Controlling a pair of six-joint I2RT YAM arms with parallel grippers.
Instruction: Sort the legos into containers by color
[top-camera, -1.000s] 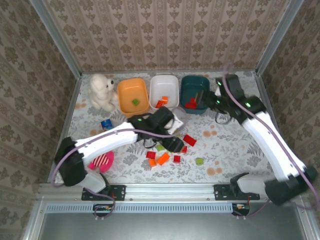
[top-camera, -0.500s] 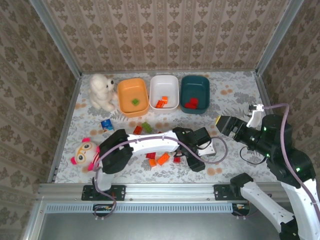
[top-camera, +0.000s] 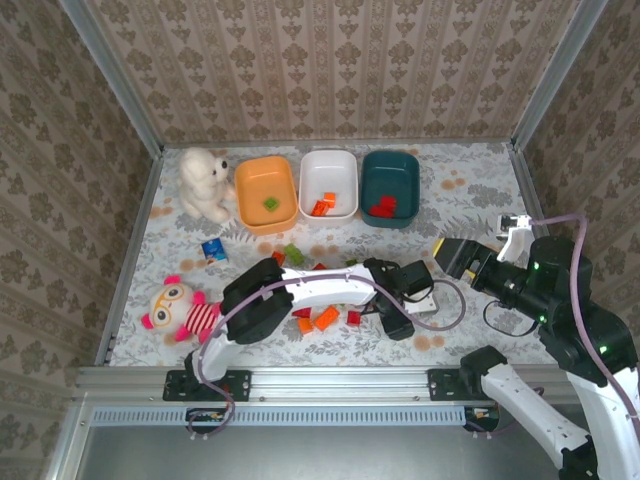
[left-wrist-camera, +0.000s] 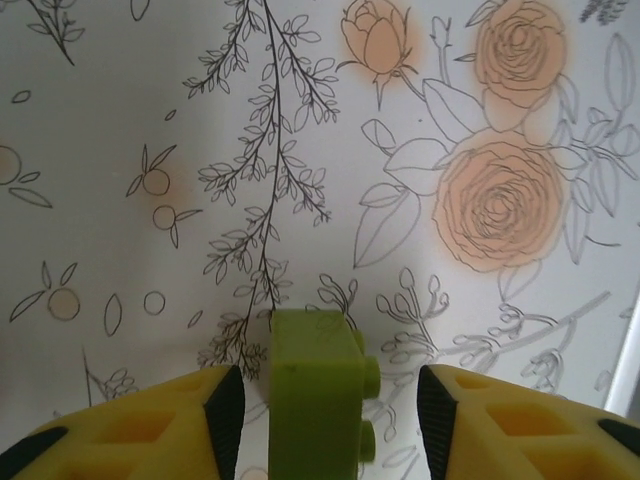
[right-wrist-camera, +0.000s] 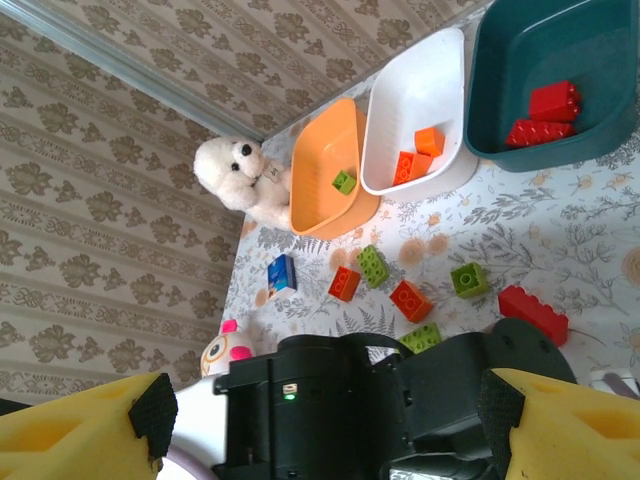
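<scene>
Jaws at left straddle green lego (left-wrist-camera: 315, 390), not touching.

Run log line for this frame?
left pincer: open, astride green lego | right pincer: open, empty | orange bin, white bin, teal bin: part filled

Lined up side by side along the far side of the bench (top-camera: 470, 180), upright and open: orange bin (top-camera: 262, 180), white bin (top-camera: 328, 172), dark teal bin (top-camera: 392, 172). In the orange, a single green lego (top-camera: 271, 203); in the white, orange legos (top-camera: 322, 206); in the teal, red legos (top-camera: 384, 207). Lie scattered loose nearer on the bench: green brick (right-wrist-camera: 373, 265) just beside a small orange brick (right-wrist-camera: 344, 283), long red brick (right-wrist-camera: 533, 313), orange brick (top-camera: 326, 318). Stands between the yellow fingers (left-wrist-camera: 150, 430) of the left claw (left-wrist-camera: 322, 395), touching neither, studs pointing right: light green brick (left-wrist-camera: 315, 390)
</scene>
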